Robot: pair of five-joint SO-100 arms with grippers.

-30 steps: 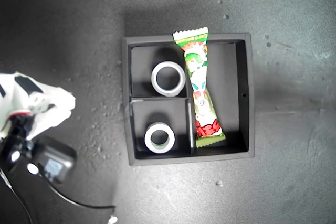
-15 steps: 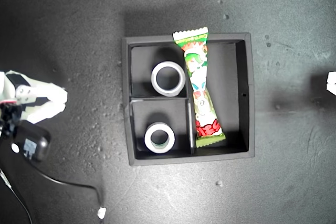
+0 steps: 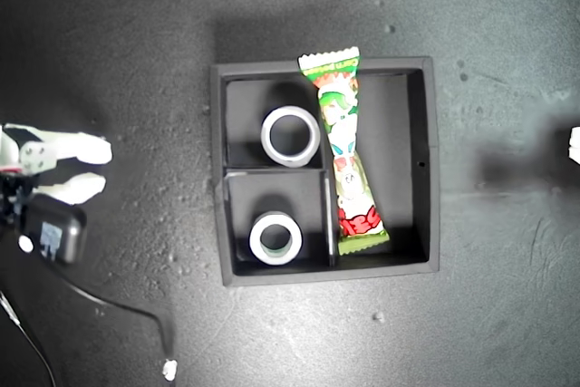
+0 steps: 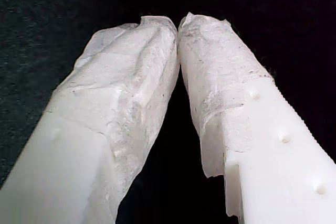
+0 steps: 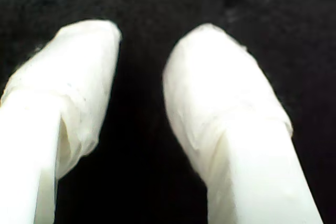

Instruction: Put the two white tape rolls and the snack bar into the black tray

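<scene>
arm (image 3: 45, 192) withdrawn toward exterior view's left edge, gripper (image 3: 91, 168) parted

1st gripper (image 4: 178, 24): tips touching, nothing between. 2nd gripper (image 5: 142, 56): fingers apart, empty. One arm's gripper (image 3: 86, 168) at exterior view's left edge, fingers apart, pointing right.

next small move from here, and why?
Probably nothing more than parking both arms. Both tape rolls already sit in separate compartments of the black tray, and the snack bar lies in the long one, its top end resting over the rim. My first gripper is shut and empty; my second gripper is open and empty.
</scene>
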